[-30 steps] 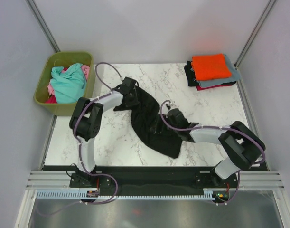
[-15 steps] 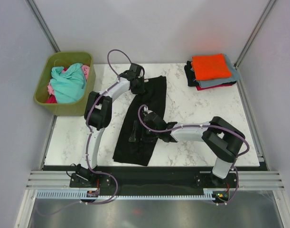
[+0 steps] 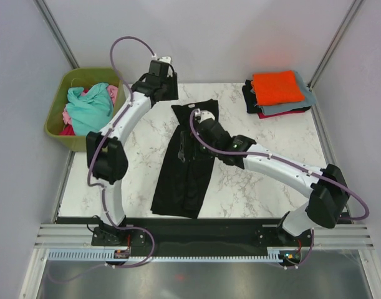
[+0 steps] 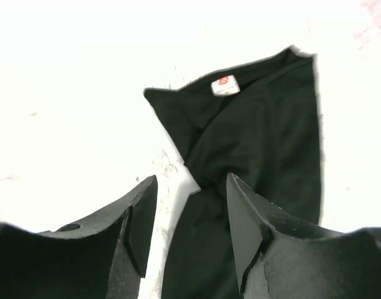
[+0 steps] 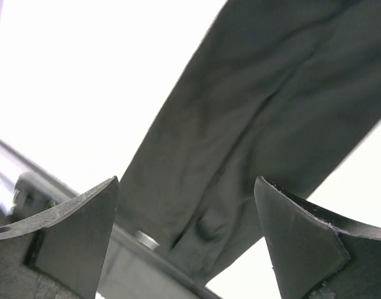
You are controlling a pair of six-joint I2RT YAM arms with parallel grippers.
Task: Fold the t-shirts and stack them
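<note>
View from above: a white marble table enclosed by pale walls, with metal posts at the far corners. The black t-shirt lies as a long narrow strip from the far middle to the near edge, its white tag at the far end. Marble shows on both sides of the strip. In the far right corner is a folded stack with the orange t-shirt on top. A green tub holding a teal t-shirt stands off the far left edge. The left gripper hangs above the collar end, jaws partly apart and empty. The right gripper is over the strip, jaws wide and empty.
</note>
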